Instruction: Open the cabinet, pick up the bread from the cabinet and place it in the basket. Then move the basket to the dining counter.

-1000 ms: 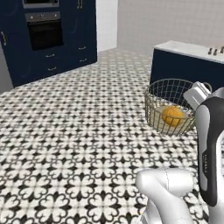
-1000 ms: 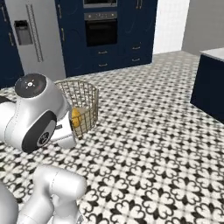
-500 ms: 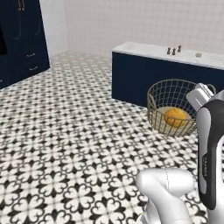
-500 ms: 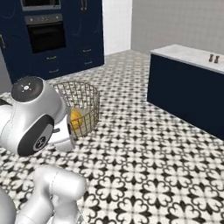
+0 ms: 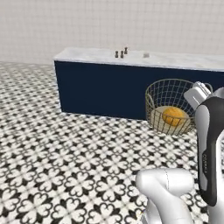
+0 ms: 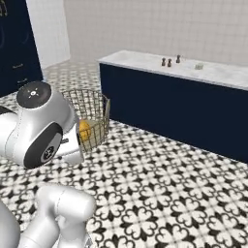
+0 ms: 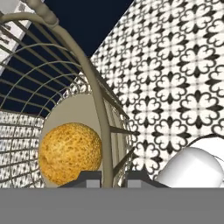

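Observation:
The tan wire basket (image 5: 168,106) hangs above the tiled floor with my gripper (image 7: 111,177) shut on its rim. In the hand view the rim wire (image 7: 98,98) runs between my two fingertips. The orange-yellow bread (image 7: 70,152) lies on the basket's bottom, also seen from the left base as the bread (image 5: 174,116) and from the right base as the bread (image 6: 85,130) inside the basket (image 6: 93,115). The dining counter (image 5: 131,59), a marble top over a navy front, stands just behind the basket; it is the same dining counter (image 6: 203,73) on the right. The cabinet is partly in view at the far left of the right base view.
Small shakers (image 5: 121,53) stand on the counter top, seen again as shakers (image 6: 167,61). Dark navy tall units (image 6: 14,53) sit at the far left. Black-and-white patterned floor (image 5: 65,153) stretches wide in front of the counter.
The whole picture has swung: the base has turned, and the dining counter is now close ahead. The basket with the bread stays in my gripper, unchanged.

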